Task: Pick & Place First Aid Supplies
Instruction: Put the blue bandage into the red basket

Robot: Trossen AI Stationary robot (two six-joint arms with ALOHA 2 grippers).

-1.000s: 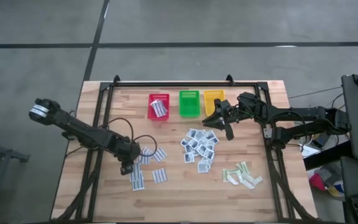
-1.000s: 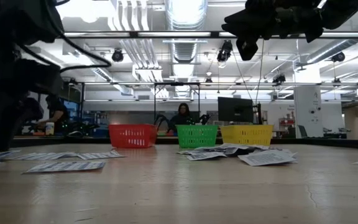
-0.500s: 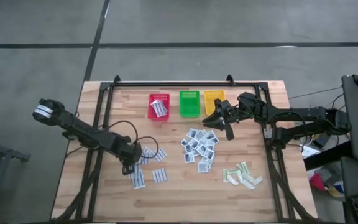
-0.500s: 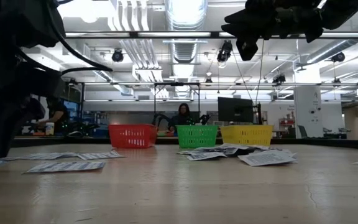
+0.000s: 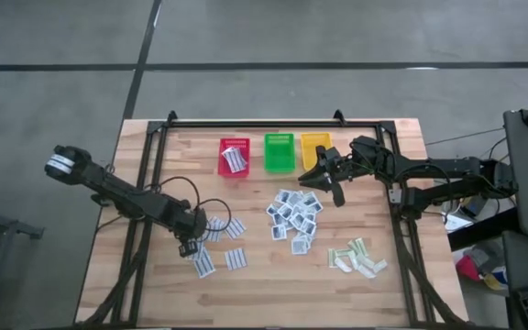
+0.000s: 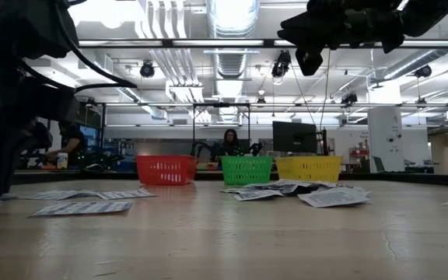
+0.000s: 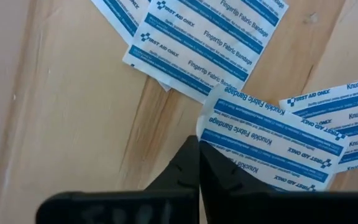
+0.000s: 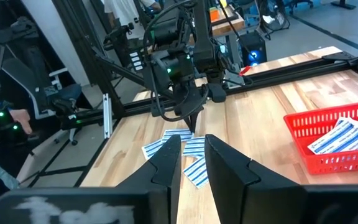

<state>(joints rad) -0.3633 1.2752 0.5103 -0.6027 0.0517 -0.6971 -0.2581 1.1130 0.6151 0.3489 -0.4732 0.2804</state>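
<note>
Blue-striped knuckle bandage packet [image 7: 272,134] pinched at its corner by the clenched left gripper [image 7: 199,152]; so shallow a hold risked slipping on lifting.

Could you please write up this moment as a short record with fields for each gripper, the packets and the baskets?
left gripper: low over the blue-striped packets at the table's left; jaws shut on the edge of a Knuckle Bandage packet
right gripper: raised near the yellow basket; jaws slightly apart, nothing visible between them
red basket: holds a few striped packets
green basket: no packets visible inside
square packets: heaped mid-table
green-beige strips: lower right
</note>
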